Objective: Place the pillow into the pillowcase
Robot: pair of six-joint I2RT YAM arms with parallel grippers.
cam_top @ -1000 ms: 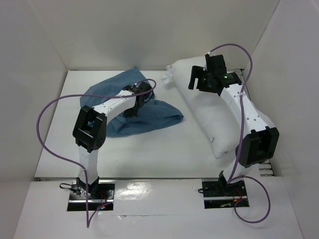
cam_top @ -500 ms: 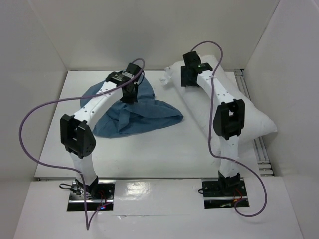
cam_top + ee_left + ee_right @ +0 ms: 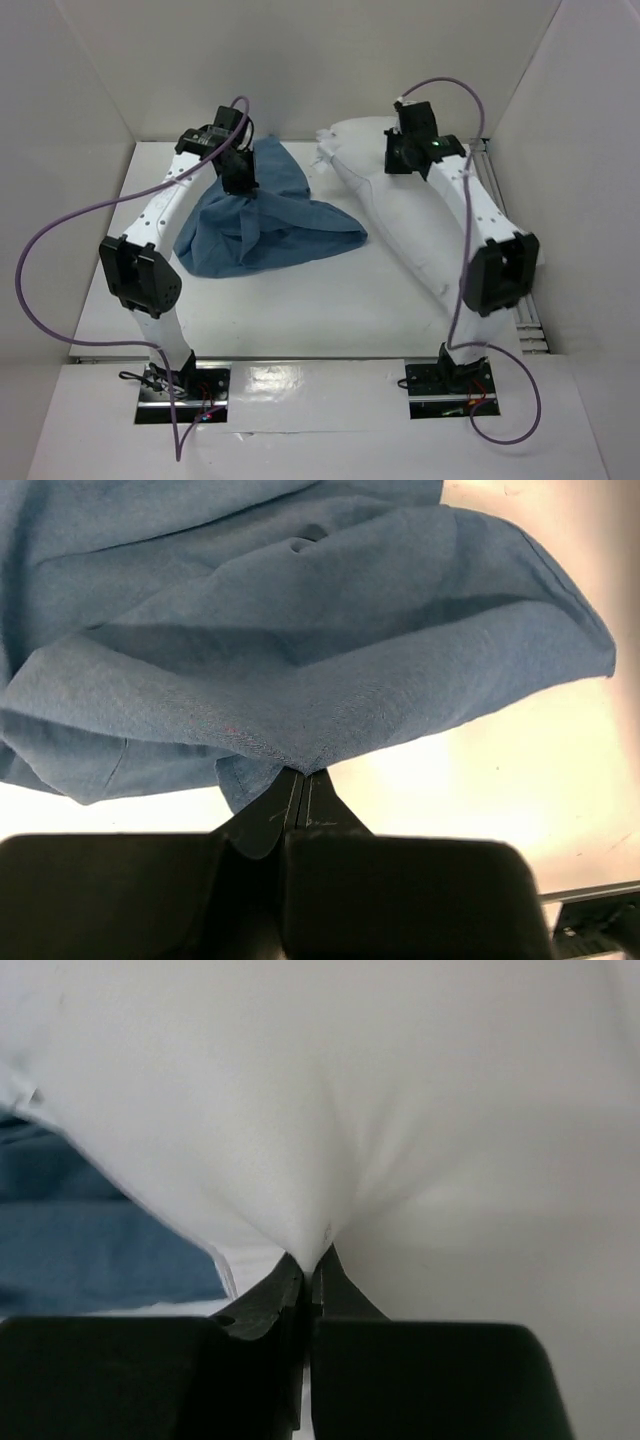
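Pillowcase (image 3: 300,630) edge was pinched in the left pincer (image 3: 303,777); pillow (image 3: 420,1080) fabric was pinched in the right pincer (image 3: 312,1263); both were held above the worktop (image 3: 330,290).

The pillowcase (image 3: 270,215) lies on the left side of the table (image 3: 310,300). The pillow (image 3: 392,205) lies on the right side, just beside it.
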